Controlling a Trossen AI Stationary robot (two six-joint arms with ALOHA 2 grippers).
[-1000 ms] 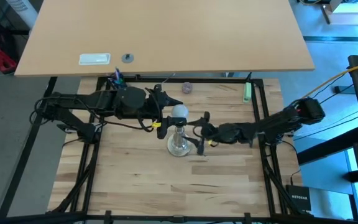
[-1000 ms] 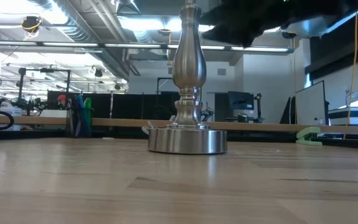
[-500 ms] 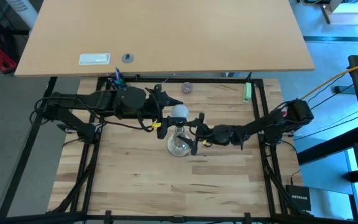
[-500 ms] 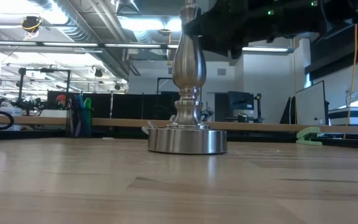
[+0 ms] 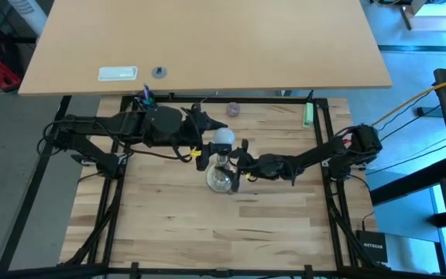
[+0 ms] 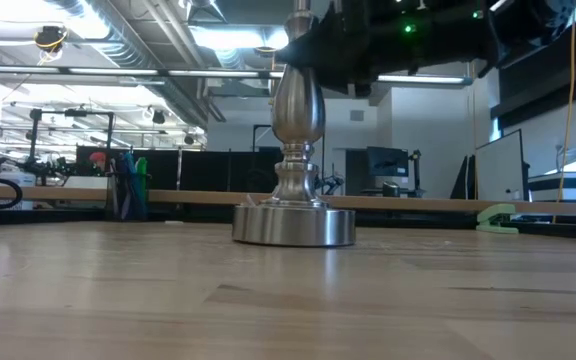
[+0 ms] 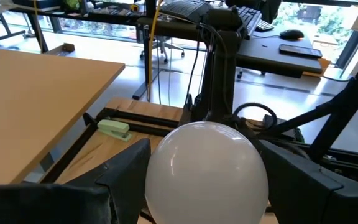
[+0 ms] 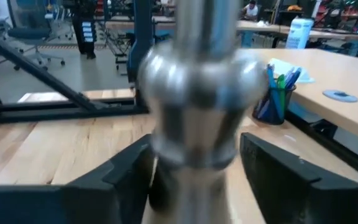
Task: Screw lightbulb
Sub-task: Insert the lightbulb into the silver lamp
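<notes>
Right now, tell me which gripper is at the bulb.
The left gripper: its fingers flank the white bulb. The right gripper instead straddles the silvery stand lower down.

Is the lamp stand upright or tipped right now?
Upright: the lamp stand has its round base flat on the table, with the column vertical in the low view.

Bright overhead lighting, blurred right-wrist foreground

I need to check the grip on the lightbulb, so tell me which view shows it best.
The left wrist view: the lightbulb fills the frame between the left tool's two fingers. The high view shows it only as a small white globe above the stand. The low and right wrist views show only the stand.
</notes>
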